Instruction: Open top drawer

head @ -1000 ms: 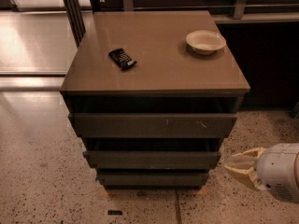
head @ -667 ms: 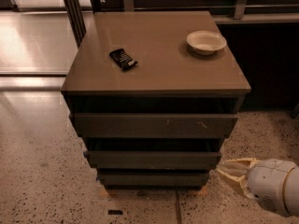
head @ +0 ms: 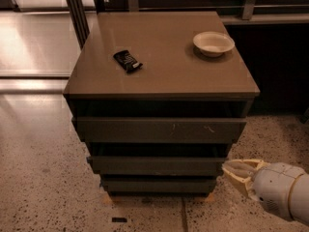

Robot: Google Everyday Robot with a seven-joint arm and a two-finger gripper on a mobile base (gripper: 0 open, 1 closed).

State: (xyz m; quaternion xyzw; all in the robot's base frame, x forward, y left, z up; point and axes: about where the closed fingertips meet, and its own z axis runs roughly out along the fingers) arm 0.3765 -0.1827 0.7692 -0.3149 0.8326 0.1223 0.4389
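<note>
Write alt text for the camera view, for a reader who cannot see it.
A pale two-finger gripper hovers low at the right, beside the middle drawer, below the dark grey-brown top drawer of a cabinet bearing a cream bowl and black wrapped packet.

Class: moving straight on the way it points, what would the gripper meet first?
Likely the right end of the middle drawer, not the top drawer. The gripper, at lower right, points left at it. Depth is unclear.

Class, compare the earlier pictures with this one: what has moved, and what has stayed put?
The gripper, low beside the drawers' right end, edged slightly left towards them, its arm sinking lower. Nothing was grasped. The top drawer, bowl and black packet stayed put.
</note>
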